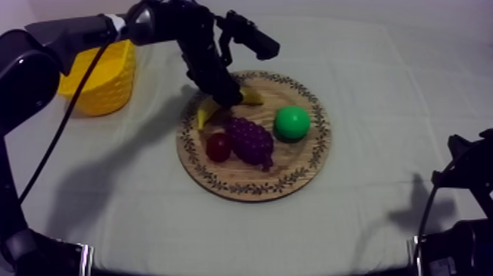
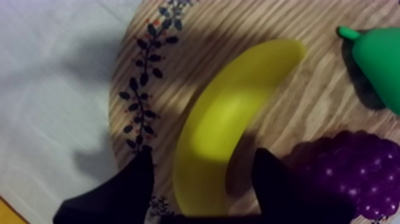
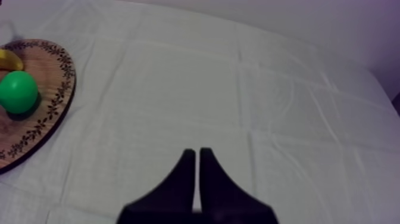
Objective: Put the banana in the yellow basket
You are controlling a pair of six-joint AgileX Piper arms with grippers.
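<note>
A: Where is the banana (image 2: 232, 125)?

B: It lies flat on the wooden board (image 1: 258, 189), on the side nearest the yellow basket (image 1: 103, 82). In the top view both of its ends stick out from under the left arm.

A: And the left end effector (image 2: 202, 158)?

B: It is low over the banana and open. One black finger (image 2: 134, 184) sits on the rim side of the fruit and the other on the grape side, with the banana between them. A strip of board shows between the rim-side finger and the fruit, and shadow lies by the other finger, so the fruit is not clamped.

A: What else is on the board?

B: A bunch of grapes (image 1: 250, 139) is just beside the banana, toward the middle of the board. A small red fruit (image 1: 218, 147) touches the grapes on the side facing the basket. A green pear (image 1: 292, 123) sits on the far side of the grapes from the basket.

A: The basket?

B: It stands on the bench (image 1: 381, 88), off the board at the left arm's side, near the board but not touching it.

A: And the right end effector (image 3: 198, 158)?

B: It is closed on nothing, its fingers pressed together into a narrow wedge over bare cloth, well apart from the board.
</note>
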